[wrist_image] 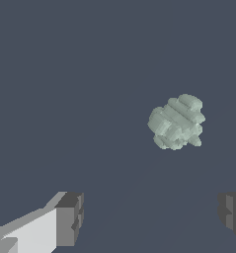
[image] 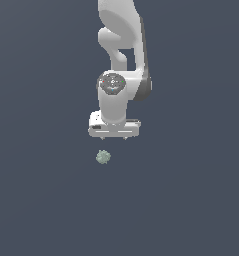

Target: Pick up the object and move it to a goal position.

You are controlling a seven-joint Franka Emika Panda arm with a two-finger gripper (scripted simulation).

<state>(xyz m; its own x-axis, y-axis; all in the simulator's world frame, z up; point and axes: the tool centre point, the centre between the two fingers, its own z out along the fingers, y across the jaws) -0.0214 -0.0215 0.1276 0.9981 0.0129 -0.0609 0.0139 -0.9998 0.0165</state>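
Nothing was yet grasped: the end effector [image: 114,138] hung wide open and empty above the surface [image: 191,200], with the object [image: 103,157] resting just beside it, unlifted; pickup and transfer remained.

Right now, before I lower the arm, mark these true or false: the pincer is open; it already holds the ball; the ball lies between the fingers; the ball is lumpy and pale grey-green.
1. The pincer is open. True.
2. It already holds the ball. False: the pincer is empty and the ball lies apart from it.
3. The ball lies between the fingers. False: in the wrist view it sits beyond the fingertips.
4. The ball is lumpy and pale grey-green. True.
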